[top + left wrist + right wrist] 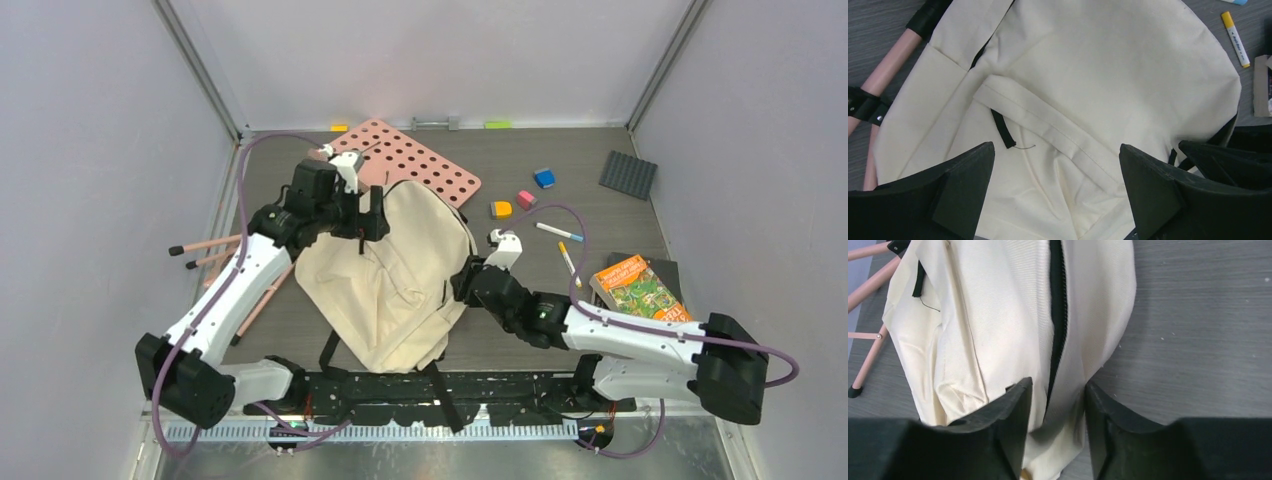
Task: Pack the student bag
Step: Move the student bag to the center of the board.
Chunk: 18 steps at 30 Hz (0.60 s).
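The bag lies on the bench. The left end effector hovers wide open over it. The right end effector straddles its zipper edge, jaws narrow; whether it grips is unclear.

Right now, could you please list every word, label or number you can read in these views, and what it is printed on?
Nothing can be read with certainty.
Book cover: title on the orange band, too small to read.
Yellow marker barrel: dark print, too blurred to read.
Student bag: no text visible.
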Available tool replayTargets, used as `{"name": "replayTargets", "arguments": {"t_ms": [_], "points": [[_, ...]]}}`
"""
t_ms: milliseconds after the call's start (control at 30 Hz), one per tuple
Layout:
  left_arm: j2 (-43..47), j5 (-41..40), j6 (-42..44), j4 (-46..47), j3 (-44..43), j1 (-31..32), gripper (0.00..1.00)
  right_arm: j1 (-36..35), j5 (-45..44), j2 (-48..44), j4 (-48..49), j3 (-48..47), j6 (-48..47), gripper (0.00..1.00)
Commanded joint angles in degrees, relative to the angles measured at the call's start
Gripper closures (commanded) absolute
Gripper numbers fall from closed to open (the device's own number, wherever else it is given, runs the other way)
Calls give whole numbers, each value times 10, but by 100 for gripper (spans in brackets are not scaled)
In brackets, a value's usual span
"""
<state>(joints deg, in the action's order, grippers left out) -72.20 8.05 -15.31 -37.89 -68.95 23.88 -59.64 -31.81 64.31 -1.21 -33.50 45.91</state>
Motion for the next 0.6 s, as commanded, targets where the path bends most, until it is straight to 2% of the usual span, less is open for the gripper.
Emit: {"name": "replayTargets", "arguments": {"t_ms": [0,33,100,233,400,567], "points": [[85,-7,-67,52,48,0,2,-18,-92,-67,-106,-9,32,44],[105,-18,-78,58,70,0,2,-18,-97,-76,-120,-9,32,39],[148,-51,-106,68,120,-2,2,-19,-110,-108,-157,-10,30,34],[209,-74,-166,64,228,-16,2,-18,-119,-164,-207,-26,-4,27],[260,-72,-223,59,324,-22,2,-19,-67,-157,-235,-65,-62,25],[273,-63,-240,54,357,-22,2,-19,4,-77,-238,-118,-85,31]]}}
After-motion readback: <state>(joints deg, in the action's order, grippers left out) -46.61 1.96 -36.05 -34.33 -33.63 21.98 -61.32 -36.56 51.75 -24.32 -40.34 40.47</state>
